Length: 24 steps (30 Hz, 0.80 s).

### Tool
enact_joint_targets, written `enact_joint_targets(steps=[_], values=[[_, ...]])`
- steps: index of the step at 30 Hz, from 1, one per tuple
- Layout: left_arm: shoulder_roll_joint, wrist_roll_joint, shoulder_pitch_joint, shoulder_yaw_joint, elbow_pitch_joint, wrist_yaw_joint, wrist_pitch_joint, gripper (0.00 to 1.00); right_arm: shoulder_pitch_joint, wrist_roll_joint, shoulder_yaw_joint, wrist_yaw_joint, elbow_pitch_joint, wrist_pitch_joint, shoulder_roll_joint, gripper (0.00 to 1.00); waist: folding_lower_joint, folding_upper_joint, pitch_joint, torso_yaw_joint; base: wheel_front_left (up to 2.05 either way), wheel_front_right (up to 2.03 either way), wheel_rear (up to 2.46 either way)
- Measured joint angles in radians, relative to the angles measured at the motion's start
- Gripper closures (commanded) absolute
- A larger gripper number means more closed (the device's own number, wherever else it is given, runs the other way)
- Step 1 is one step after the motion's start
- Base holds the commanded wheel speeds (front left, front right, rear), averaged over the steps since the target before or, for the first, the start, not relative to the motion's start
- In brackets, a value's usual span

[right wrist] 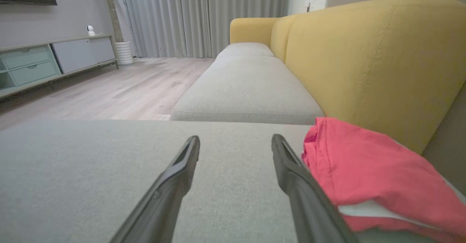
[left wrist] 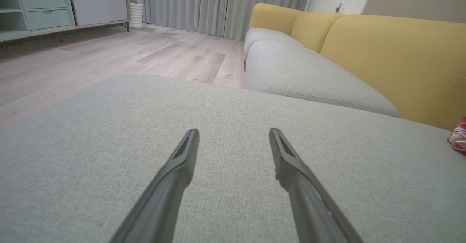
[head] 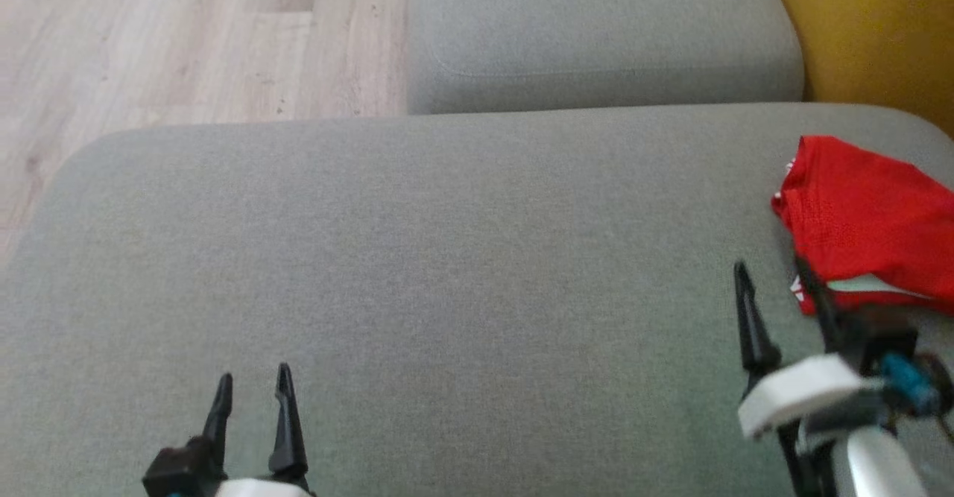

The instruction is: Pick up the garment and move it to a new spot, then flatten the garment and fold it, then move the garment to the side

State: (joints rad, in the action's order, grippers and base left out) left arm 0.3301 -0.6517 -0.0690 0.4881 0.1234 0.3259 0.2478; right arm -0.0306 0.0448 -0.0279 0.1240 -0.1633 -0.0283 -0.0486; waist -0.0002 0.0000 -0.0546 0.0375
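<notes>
Folded garment [head: 864, 221] lies on the sofa cushion [head: 447, 258], seemingly just beside the right gripper [head: 770, 264]; its fingers, like the left gripper's [head: 254, 372], are spread wide and empty.

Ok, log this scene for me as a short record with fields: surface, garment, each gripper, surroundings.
surface: grey sofa seat, with a yellow backrest on its right
garment: red garment, compactly folded, lying at the seat's right side near the backrest
left gripper: open, empty, over bare seat, well away from the garment
right gripper: open, empty, just left of the garment; cannot tell if it touches
surroundings: pale wood floor beyond the seat
</notes>
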Motion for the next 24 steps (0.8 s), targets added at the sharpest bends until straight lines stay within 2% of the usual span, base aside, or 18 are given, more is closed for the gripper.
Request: enact_joint_targets(steps=[8,23,24], values=[[-0.001,-0.027,-0.028,0.011,0.009,-0.018,-0.009,0.0,0.163,0.071,0.026,0.0,0.035,-0.035,0.004,0.0,0.0002,0.0,-0.013,0.004,0.0,0.0,0.0],[0.001,-0.021,-0.033,0.031,0.024,-0.007,-0.028,0.0,0.169,0.098,0.058,0.0,0.043,-0.048,0.004,0.0,0.0003,0.0,-0.006,0.011,0.0,0.0,0.0],[0.001,-0.021,-0.033,0.031,0.024,-0.007,-0.028,1.0,0.169,0.098,0.059,0.0,0.042,-0.048,0.004,1.0,0.0003,0.0,-0.006,0.01,0.0,0.0,0.0]])
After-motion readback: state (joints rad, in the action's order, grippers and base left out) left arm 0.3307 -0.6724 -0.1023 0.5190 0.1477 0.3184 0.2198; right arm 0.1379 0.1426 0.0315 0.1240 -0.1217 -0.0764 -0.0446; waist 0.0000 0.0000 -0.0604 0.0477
